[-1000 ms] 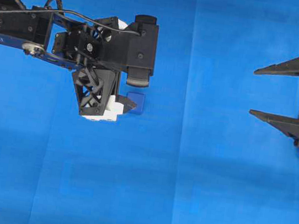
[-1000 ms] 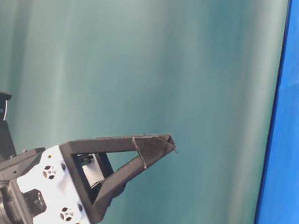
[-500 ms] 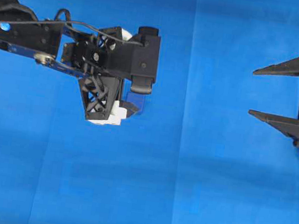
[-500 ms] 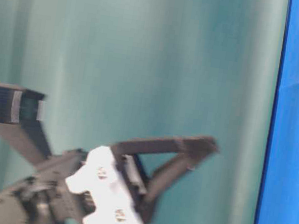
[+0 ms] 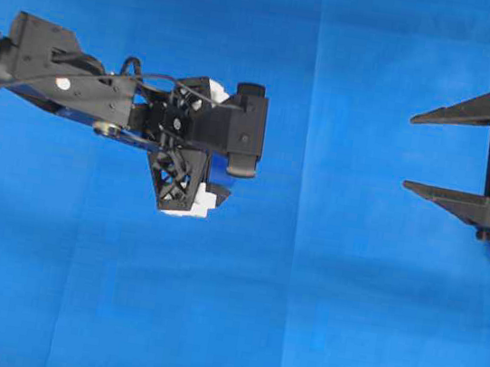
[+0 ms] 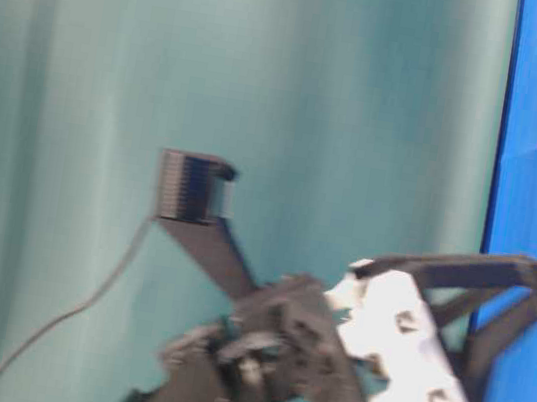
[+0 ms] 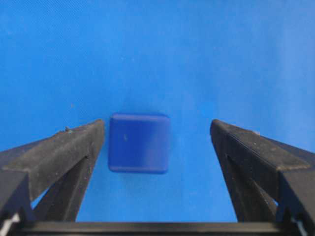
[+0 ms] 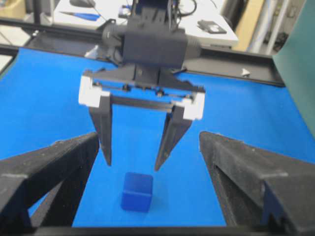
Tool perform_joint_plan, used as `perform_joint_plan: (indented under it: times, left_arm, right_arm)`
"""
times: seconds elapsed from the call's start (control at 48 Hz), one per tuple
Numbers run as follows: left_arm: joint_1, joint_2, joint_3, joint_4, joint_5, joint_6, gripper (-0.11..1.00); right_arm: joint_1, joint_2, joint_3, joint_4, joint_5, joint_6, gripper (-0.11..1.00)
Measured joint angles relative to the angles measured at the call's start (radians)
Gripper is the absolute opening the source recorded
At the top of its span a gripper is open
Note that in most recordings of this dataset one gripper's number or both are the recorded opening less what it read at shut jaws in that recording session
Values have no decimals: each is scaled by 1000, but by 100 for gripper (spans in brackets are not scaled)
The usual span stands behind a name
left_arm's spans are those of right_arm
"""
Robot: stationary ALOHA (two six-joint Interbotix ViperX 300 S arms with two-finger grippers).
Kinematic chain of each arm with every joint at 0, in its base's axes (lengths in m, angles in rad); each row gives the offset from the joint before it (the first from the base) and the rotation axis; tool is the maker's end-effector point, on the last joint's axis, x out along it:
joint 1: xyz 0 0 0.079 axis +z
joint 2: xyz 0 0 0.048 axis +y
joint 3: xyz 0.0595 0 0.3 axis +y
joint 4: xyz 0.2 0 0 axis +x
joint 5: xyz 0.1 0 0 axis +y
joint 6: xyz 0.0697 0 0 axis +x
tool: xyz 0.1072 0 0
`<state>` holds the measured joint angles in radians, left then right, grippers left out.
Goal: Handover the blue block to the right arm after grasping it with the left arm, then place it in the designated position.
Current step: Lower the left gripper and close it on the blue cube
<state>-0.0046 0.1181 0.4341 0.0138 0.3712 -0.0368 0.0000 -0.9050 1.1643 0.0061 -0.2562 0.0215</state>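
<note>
Nearest, left gripper [image 7: 157,147] — jaws spreading wide, pointing down, hovering over the blue block [image 7: 140,143], which is sitting between the fingertips on the blue cloth [image 7: 197,49], untouched. Farther off, right gripper [image 5: 423,152] — jaws likewise standing wide apart, holding nothing, waiting well apart at the cloth's right edge.

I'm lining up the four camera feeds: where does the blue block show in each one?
Overhead: partly hidden beneath the left claw.
Table-level: not in view.
Left wrist: blue block at centre, between the open fingers, nearer the one on the picture's left.
Right wrist: low centre, on the cloth below the left claw's tips.
Shared landmark: the left claw's white brackets.
</note>
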Motion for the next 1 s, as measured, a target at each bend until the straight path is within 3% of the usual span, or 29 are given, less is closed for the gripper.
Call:
perform_joint_plan:
  times: [0.583, 1.0]
  left_arm:
    - [15, 112, 83, 2, -175, -3, 91]
    - [14, 140, 86, 2, -201, 0, 90]
  right_arm:
    - [0, 21, 0, 0, -29, 0, 98]
    - [0, 23, 0, 0, -37, 0, 98]
